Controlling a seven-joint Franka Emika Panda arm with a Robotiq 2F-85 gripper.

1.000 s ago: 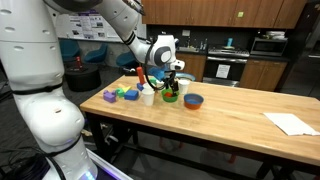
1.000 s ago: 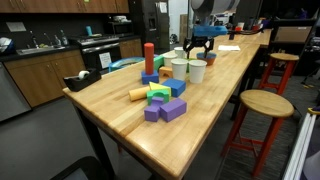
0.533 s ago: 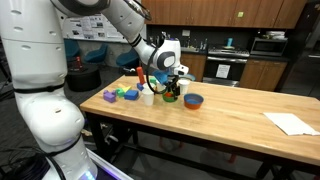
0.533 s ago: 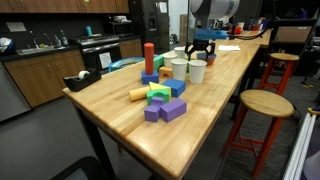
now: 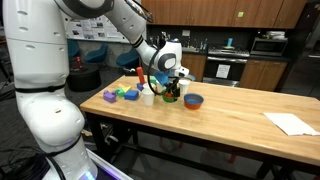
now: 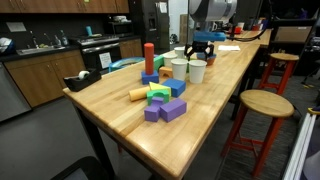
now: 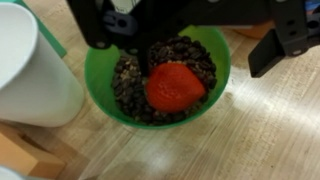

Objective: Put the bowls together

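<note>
The green bowl (image 7: 218, 55) fills the middle of the wrist view, holding dark beans and a red strawberry-like piece (image 7: 172, 87). My gripper (image 7: 190, 55) hangs open right above it, one dark finger over its inside and the other outside its rim, touching nothing. In an exterior view the gripper (image 5: 172, 84) is over the green bowl (image 5: 171, 98), and the blue bowl (image 5: 193, 100) stands just beside it. An orange patch (image 7: 255, 30) past the green bowl's rim looks like the orange bowl, mostly hidden by a finger. In an exterior view the gripper (image 6: 201, 45) is behind the cups.
A white cup (image 7: 30, 70) stands close against the green bowl; several white cups (image 6: 189, 70) show in an exterior view. Coloured blocks (image 6: 160, 100) and a red cylinder (image 6: 149, 57) lie nearer the table end. White paper (image 5: 290, 123) is far off. A stool (image 6: 265, 105) stands beside the table.
The gripper has come down a little toward the green bowl, still open. The bowls, cups and blocks have not moved.
</note>
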